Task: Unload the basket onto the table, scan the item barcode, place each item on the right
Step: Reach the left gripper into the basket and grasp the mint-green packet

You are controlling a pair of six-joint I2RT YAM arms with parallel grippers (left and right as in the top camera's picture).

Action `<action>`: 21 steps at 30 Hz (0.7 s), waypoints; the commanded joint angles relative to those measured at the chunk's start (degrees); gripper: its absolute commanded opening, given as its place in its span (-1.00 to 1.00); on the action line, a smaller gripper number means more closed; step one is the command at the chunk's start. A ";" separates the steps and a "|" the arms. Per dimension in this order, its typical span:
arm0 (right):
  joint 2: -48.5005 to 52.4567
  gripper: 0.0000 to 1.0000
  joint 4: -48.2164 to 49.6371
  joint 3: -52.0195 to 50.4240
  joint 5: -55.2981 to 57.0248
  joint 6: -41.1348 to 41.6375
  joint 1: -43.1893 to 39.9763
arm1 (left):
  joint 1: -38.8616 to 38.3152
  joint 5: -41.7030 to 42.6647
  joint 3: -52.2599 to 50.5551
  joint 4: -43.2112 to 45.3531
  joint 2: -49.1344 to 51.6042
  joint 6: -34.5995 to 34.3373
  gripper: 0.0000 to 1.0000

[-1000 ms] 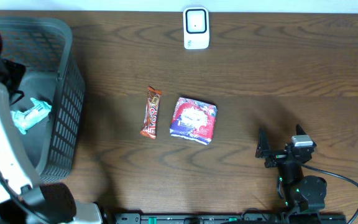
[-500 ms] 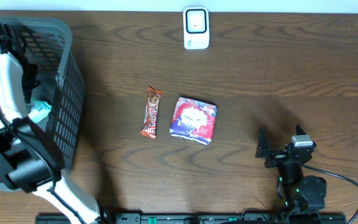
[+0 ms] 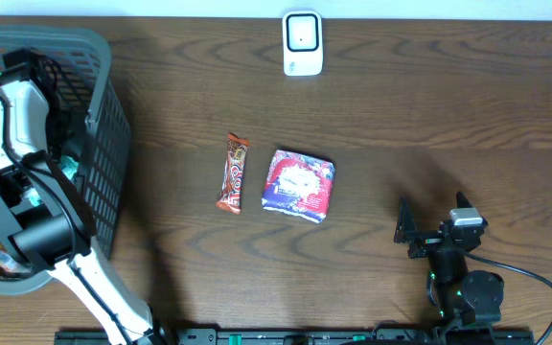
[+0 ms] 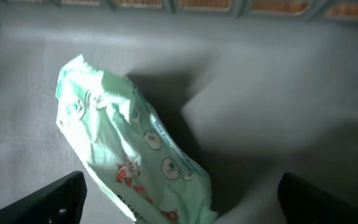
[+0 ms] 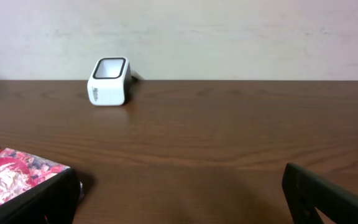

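While the left gripper (image 4: 194, 202) is hovering spread above the green packet (image 4: 129, 149) in the basket (image 3: 103, 115), likely to lift it, the scanner (image 3: 303, 43) is sitting well apart. The right gripper (image 5: 182, 198) is idling, spread, empty.

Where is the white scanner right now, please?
In the overhead view, the white scanner stands at the far centre of the table, beyond the red-and-blue packet and snack bar.
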 commanded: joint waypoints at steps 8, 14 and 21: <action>-0.37 0.99 -0.17 -0.17 0.26 -0.61 -0.24 | 0.28 -1.79 -4.90 0.07 3.37 0.15 0.74; -0.37 0.98 -0.17 -0.17 0.26 -0.61 -0.24 | 0.28 -1.81 -4.87 -1.40 2.27 3.26 -0.16; -0.37 0.99 -0.17 -0.17 0.26 -0.61 -0.24 | 0.22 -1.60 -4.59 -3.61 -4.79 4.22 -0.84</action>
